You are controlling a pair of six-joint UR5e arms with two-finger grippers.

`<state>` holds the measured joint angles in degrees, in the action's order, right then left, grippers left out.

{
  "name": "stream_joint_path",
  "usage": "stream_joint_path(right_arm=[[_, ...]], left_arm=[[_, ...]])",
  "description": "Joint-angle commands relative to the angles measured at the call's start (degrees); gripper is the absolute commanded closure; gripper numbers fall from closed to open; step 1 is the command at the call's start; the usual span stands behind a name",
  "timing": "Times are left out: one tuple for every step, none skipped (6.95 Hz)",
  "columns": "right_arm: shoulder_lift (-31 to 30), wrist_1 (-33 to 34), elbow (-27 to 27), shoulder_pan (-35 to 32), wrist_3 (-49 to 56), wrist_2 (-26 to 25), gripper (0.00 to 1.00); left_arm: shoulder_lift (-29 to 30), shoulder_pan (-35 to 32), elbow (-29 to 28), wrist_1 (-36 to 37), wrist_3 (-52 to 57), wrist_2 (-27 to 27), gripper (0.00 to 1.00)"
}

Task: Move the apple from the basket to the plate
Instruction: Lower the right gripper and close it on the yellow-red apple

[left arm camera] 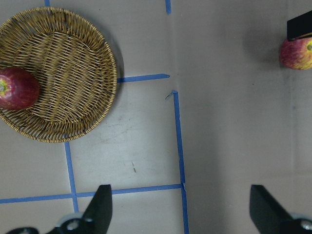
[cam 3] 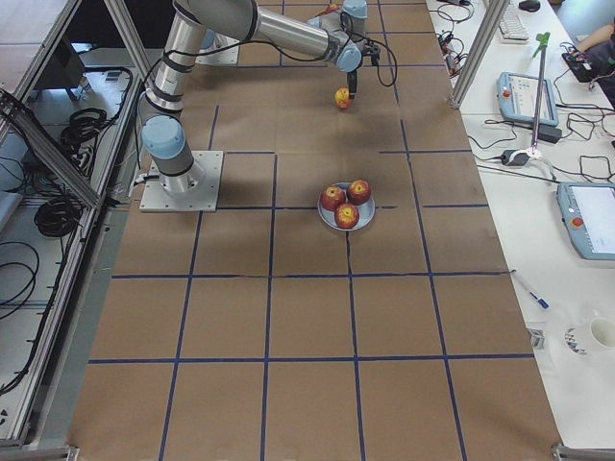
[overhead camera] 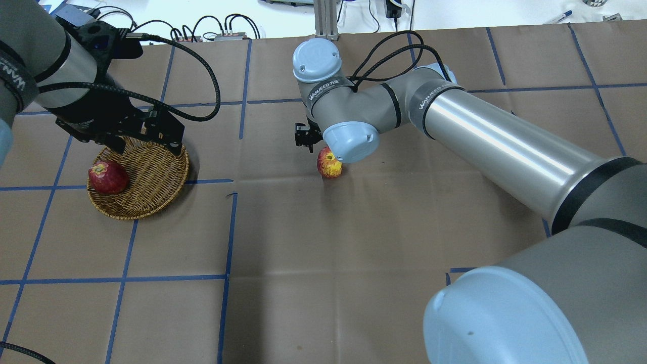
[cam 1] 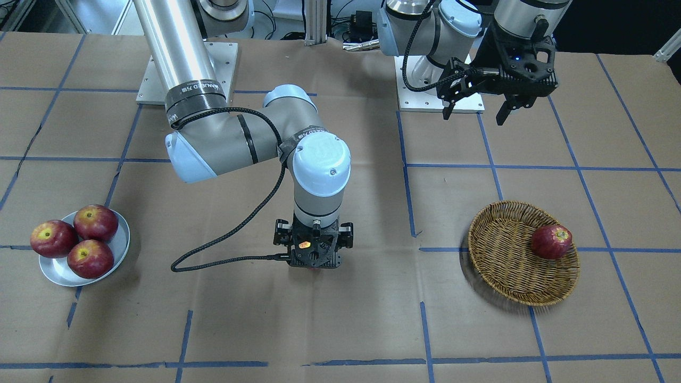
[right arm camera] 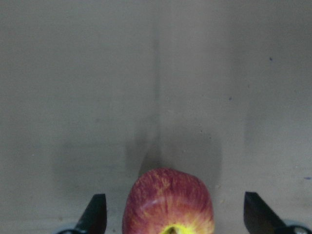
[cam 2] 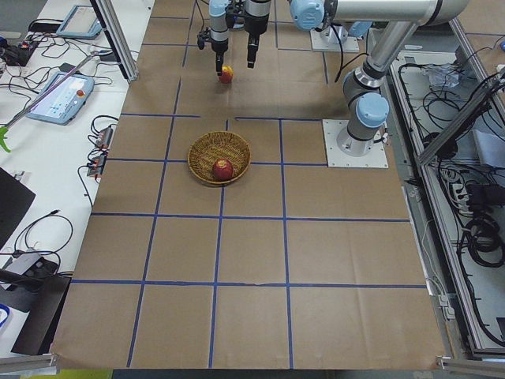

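Observation:
The pinkish-red streaked apple (overhead camera: 329,163) with a yellow stem patch lies on the brown table paper at the table's middle, outside the basket and the plate. My right gripper (right arm camera: 175,217) is open and above it; the apple (right arm camera: 168,202) is still below the fingertips. The wicker basket (overhead camera: 151,177) holds one darker red apple (overhead camera: 107,177). My left gripper (left arm camera: 183,214) is open and empty, raised near the basket's (cam 1: 505,266) rim. The silvery plate (cam 1: 56,271) holds three dark red apples.
The three apples (cam 1: 90,236) fill most of the plate, at the table end on my right. Blue tape lines grid the brown paper. The arm base plates (cam 1: 425,101) stand at the robot's edge of the table.

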<state>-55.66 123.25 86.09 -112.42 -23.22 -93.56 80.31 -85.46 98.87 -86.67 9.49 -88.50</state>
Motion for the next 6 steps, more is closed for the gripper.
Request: stream_joint_path(right_arm=[[0.5, 0.8, 1.4, 0.0, 0.2, 0.4, 0.01], [0.5, 0.9, 2.2, 0.1, 0.3, 0.6, 0.14], [0.4, 0.9, 1.9, 0.1, 0.2, 0.2, 0.39], [-0.1, 0.8, 1.2, 0.3, 0.2, 0.4, 0.52], [-0.6, 0.6, 0.1, 0.7, 0.3, 0.4, 0.59], [-1.4, -0.1, -1.5, 0.9, 0.3, 0.5, 0.60]], left_arm=[[-0.2, 0.0, -0.1, 1.0, -0.1, -1.3, 0.01], [0.5, 0.0, -0.3, 1.6, -0.8, -1.2, 0.01], [0.5, 0.0, -0.3, 2.8, -0.5, -0.9, 0.01], [0.6, -0.1, -0.3, 2.8, -0.1, -0.7, 0.01], [1.0, -0.1, -0.3, 2.7, 0.1, -0.6, 0.01], [1.4, -0.6, -0.3, 2.6, 0.2, -0.7, 0.01]])
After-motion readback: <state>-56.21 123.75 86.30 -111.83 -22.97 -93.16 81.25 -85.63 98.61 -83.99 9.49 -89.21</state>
